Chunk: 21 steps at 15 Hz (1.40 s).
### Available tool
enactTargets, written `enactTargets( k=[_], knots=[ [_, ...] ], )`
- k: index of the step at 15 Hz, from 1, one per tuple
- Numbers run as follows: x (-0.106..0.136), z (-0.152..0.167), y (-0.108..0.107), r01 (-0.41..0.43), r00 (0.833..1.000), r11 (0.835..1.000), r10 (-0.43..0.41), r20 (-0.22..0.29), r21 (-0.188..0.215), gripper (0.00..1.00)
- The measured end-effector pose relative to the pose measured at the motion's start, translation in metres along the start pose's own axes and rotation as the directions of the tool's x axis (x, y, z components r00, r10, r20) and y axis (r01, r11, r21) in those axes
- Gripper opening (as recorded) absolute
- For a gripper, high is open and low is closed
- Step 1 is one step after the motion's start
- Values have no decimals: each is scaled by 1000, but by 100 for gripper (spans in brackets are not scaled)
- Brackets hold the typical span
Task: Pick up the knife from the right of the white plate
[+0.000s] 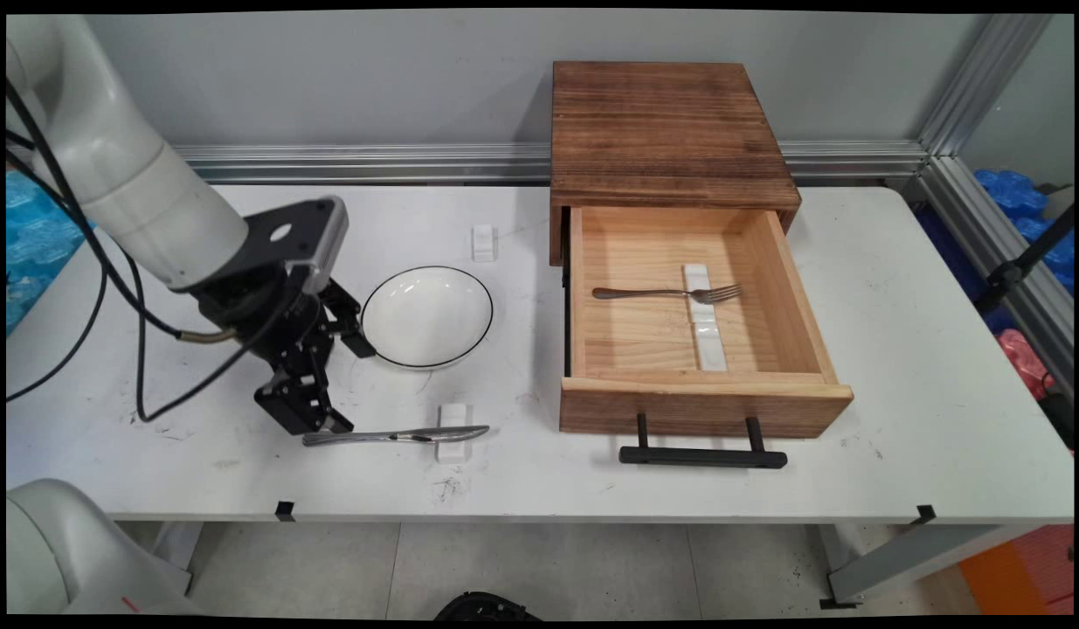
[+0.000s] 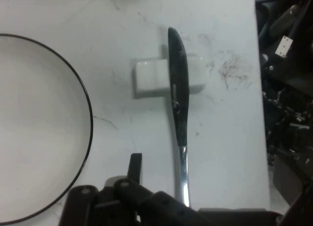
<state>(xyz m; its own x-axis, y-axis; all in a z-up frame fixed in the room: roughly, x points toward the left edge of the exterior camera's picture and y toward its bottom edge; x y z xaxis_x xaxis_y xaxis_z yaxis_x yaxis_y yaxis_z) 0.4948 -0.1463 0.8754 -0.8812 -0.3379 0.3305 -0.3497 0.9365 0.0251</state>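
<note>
**Gripper well above the handle end of a table knife**

You are looking down across a white table (image 1: pixel 854 419). Your black gripper (image 1: pixel 322 425) is over the table's near left part, still well above the handle end of a metal knife (image 1: pixel 395 434). The knife lies lengthwise along the near edge, its blade resting across a small white rest (image 1: pixel 453 444), with the tip pointing toward the drawer side. From the hand camera you see the knife (image 2: pixel 178 108) running straight up from the gripper, its handle vanishing behind the black linkage at the bottom, and the white rest (image 2: pixel 149 78) under the blade. The fingers are wide apart, not closed on the handle.

Just beyond the gripper, farther from the near edge, sits a white bowl with a thin black rim (image 1: pixel 427 316); one black part of the hand lies right by its left edge. In the hand view the bowl's rim (image 2: pixel 88 138) curves along the left side. A second small white rest (image 1: pixel 483 243) stands behind the bowl.

To the right stands a dark-topped wooden cabinet (image 1: pixel 666 131) with its light wooden drawer (image 1: pixel 705 406) pulled open, black handle (image 1: pixel 702 455) toward you. Inside, a fork (image 1: pixel 666 293) lies across a long white rest (image 1: pixel 705 319).
</note>
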Motion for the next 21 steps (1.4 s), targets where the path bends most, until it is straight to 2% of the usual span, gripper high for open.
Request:
enactTargets(
  k=[8, 16, 21],
  knots=[
    [-13, 39, 6, 11, 1000, 1000, -12, 6, 25, 100],
    [-21, 71, 7, 70, 998, 995, -71, -1, 63, 100],
    [-23, 85, 7, 102, 995, 992, -102, -9, 73, 100]
  ],
)
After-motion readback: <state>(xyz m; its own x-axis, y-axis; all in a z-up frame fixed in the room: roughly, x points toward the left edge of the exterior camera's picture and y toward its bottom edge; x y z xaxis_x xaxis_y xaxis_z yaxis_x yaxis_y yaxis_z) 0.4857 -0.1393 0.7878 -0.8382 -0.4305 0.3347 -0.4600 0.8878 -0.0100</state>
